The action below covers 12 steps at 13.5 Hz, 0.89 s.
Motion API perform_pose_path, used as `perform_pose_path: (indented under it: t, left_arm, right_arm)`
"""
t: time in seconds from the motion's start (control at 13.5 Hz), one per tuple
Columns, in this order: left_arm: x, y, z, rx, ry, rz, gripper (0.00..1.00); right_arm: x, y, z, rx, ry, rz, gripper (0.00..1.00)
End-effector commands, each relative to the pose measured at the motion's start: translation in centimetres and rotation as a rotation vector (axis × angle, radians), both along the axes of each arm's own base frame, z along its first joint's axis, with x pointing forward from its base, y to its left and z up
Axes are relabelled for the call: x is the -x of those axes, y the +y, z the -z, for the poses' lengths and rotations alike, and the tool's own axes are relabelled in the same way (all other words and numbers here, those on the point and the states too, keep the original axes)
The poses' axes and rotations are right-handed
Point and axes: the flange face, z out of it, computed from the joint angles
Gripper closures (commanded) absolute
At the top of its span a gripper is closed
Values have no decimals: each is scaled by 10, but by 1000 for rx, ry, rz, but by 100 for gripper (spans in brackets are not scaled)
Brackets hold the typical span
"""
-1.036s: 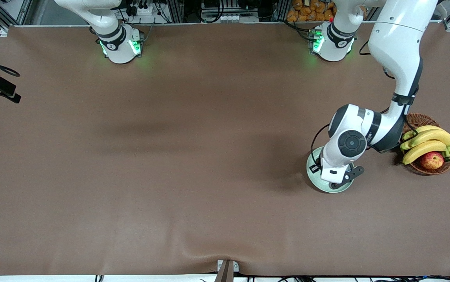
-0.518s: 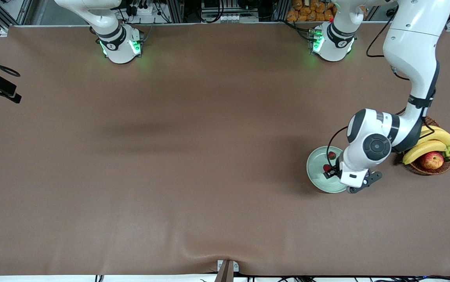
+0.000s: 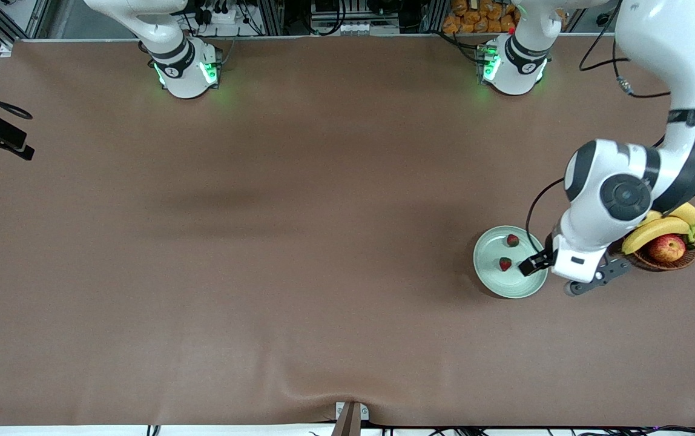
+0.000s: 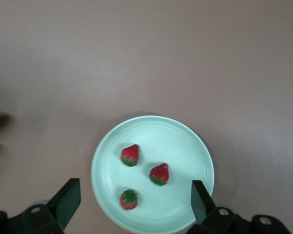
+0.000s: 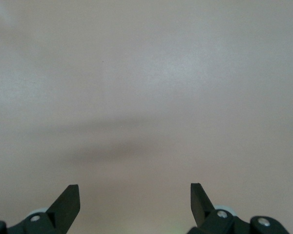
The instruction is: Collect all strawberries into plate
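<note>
Left wrist view gives you the clearest answer: three strawberries lie loose on the pale green plate, well inside its rim and apart from one another, so none looks likely to roll off. The left gripper hangs above the plate with its jaws spread wide and nothing between them, which fits a berry just let go. From the front view you see only two berries, because the left gripper covers the plate's edge toward the basket. That wicker basket sits just beside the plate at the left arm's end of the table, holding bananas and an apple; no strawberry shows among them. You can judge the task as done or nearly so.

Your right gripper waits with its jaws wide and empty over bare surface; it shows at the far left edge in the front view. The table is covered in a plain brown cloth with a slight ripple at the edge nearest the front camera. Above the bases you see framing, cables and equipment.
</note>
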Motion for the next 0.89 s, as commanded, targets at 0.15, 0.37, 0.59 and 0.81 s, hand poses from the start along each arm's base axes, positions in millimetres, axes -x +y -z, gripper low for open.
perform_pose_path:
  t: [0.15,0.37,0.59,0.81]
  left_arm:
    - [29,7,-134,-34,27,175,0]
    - [44,11,-195,33,71,166,0]
    - [57,22,-244,73,81,210,0]
    - [81,39,-269,106,88,340,0]
  right_arm:
    - [1,3,-1,-11,2,6,0]
    - [1,4,0,-11,5,4,0]
    - [1,3,0,-10,5,4,0]
    - [0,4,1,-10,7,3,0]
